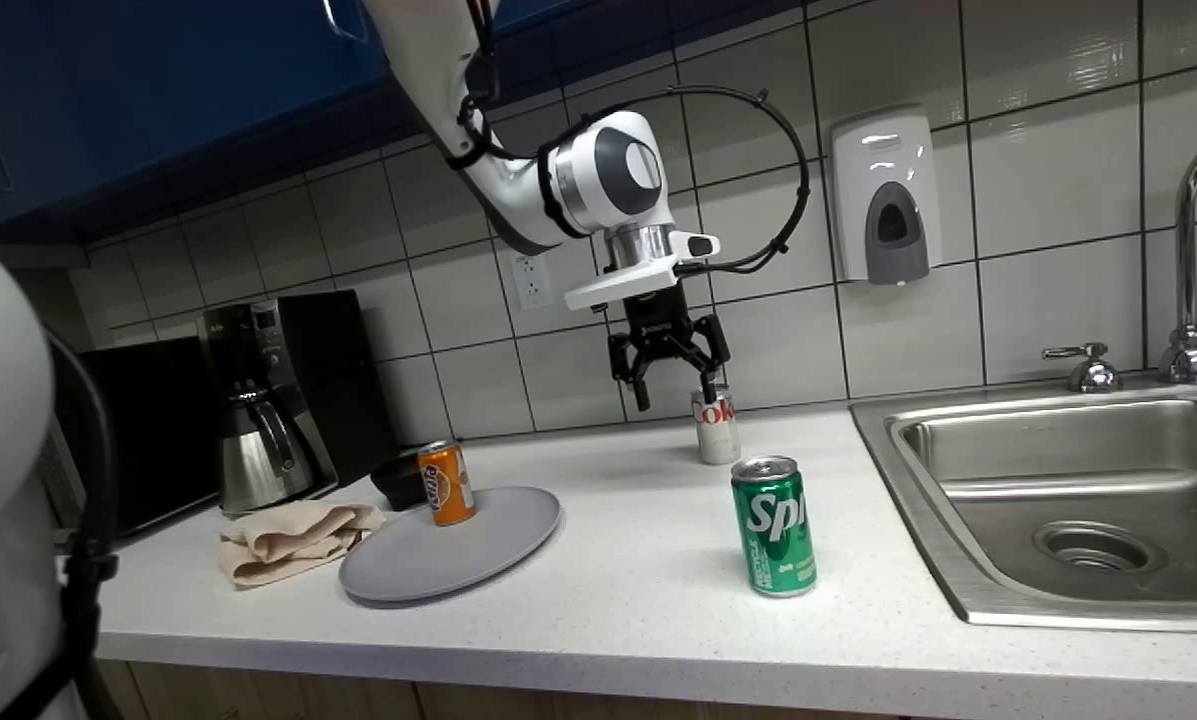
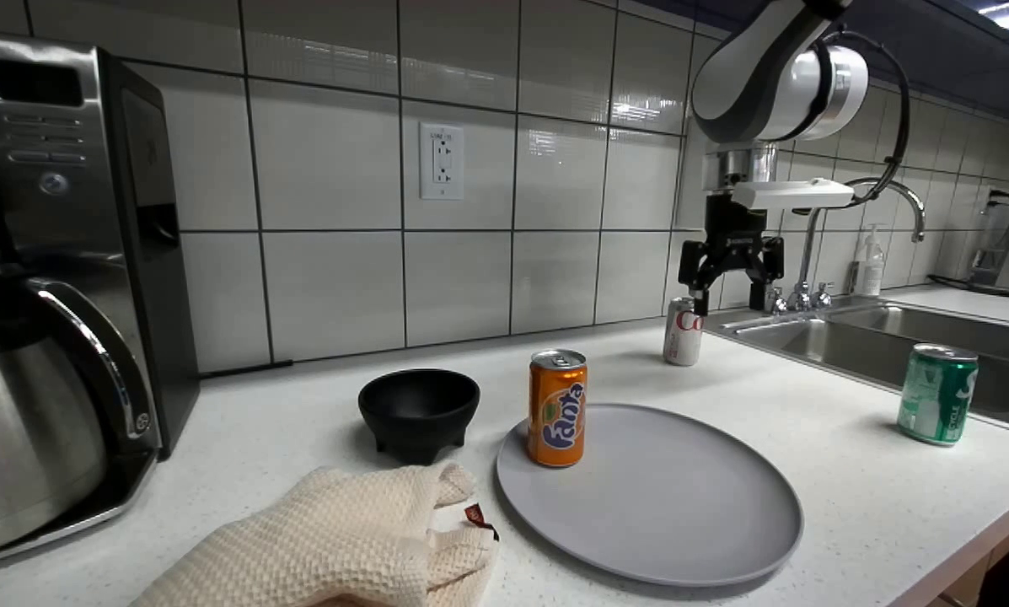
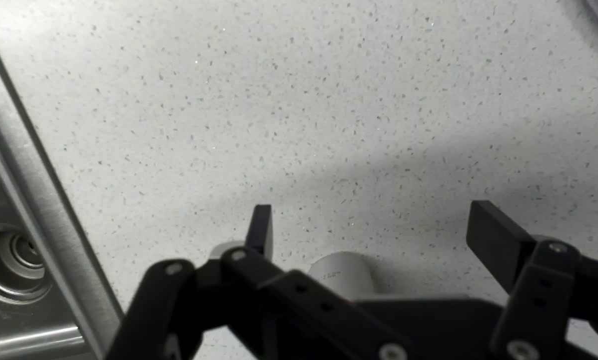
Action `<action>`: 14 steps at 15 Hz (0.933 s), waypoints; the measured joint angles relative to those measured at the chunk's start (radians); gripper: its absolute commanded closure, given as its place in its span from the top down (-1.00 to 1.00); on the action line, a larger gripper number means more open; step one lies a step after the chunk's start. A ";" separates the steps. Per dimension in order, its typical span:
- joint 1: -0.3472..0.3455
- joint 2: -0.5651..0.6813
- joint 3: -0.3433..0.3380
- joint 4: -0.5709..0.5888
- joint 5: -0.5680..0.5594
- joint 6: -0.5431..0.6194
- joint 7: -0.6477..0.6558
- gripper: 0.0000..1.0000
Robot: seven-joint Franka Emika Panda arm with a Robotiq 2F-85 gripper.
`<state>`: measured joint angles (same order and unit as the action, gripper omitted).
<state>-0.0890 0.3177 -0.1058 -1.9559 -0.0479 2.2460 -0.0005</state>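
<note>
Presently, tool (image 1: pixel 675 398): held in the air, pointed down, above the table (image 1: pixel 608 620) toward its back edge; its two black fingers (image 3: pixel 498 240) are spread wide apart, and the speckled white surface is seen between them in the wrist view.
Coke can (image 1: pixel 718 440): stood upright near the back edge of the table, silver-white with red lettering; its top is overlapped by a fingertip in both exterior views, though whether it is touched cannot be told.
Sprite can (image 1: pixel 776 530): green, stood upright toward the front edge of the table, between the plate (image 1: pixel 503 550) and the sink (image 1: pixel 923 505), whose steel basin is let into the table at the right.
Fanta can (image 2: pixel 557 421): orange, stood upright on the round grey plate, near its rim, on the side toward the back edge; the plate itself is laid flat nearer the front edge.
Towel (image 2: pixel 327 531): cream, crumpled, laid just beside the plate, at the left in both exterior views.
Coffee maker (image 2: pixel 108 211): black and steel, set at the left along the back edge, with a metal carafe (image 2: pixel 32 438) seated in it.
Bowl (image 2: pixel 420 434): black, footed, placed between the coffee maker and the Fanta can.
Wall (image 1: pixel 568 370): pale-tiled, seen behind the back edge; an outlet (image 2: pixel 442 160) and a soap dispenser (image 1: pixel 888 200) are mounted on it.
</note>
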 measured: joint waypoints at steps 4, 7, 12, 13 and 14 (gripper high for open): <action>-0.012 0.041 -0.001 0.049 0.004 0.000 0.000 1.00; -0.018 0.069 -0.001 0.084 0.009 0.000 0.000 1.00; -0.028 0.113 -0.001 0.135 0.019 0.000 0.000 1.00; -0.029 0.122 -0.001 0.145 0.022 0.000 0.000 1.00; -0.031 0.130 -0.001 0.154 0.024 0.000 0.000 1.00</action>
<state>-0.1195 0.4477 -0.1065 -1.8015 -0.0241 2.2460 -0.0005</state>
